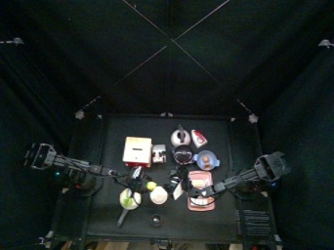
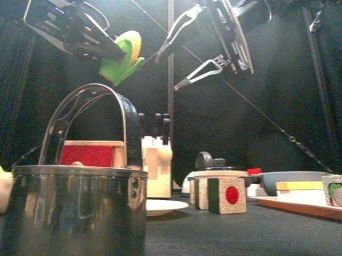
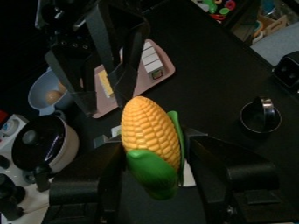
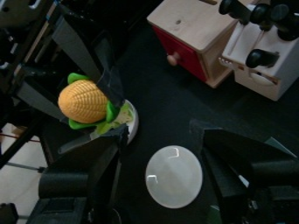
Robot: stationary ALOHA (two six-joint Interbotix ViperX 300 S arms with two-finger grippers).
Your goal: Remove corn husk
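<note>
A yellow corn cob (image 3: 149, 127) with a green husk (image 3: 153, 172) at its base sits upright between the fingers of my left gripper (image 3: 155, 150), which is shut on it. In the front view the corn (image 2: 124, 55) hangs high above the table at the upper left. My right gripper (image 4: 163, 153) stands open just beside it, its fingers wide and empty. From there the cob (image 4: 84, 100) shows end-on with husk leaves (image 4: 114, 117) below. In the top view both grippers meet over the table's middle, left (image 1: 129, 197) and right (image 1: 196, 198).
A steel pot (image 2: 74, 205) with a raised handle stands large at the front left. Behind it are a red-and-white toy box (image 2: 94, 153), a white toy (image 2: 160, 165), a white plate (image 4: 173, 175), a green-and-red block (image 2: 225, 192) and a blue bowl (image 2: 287, 180).
</note>
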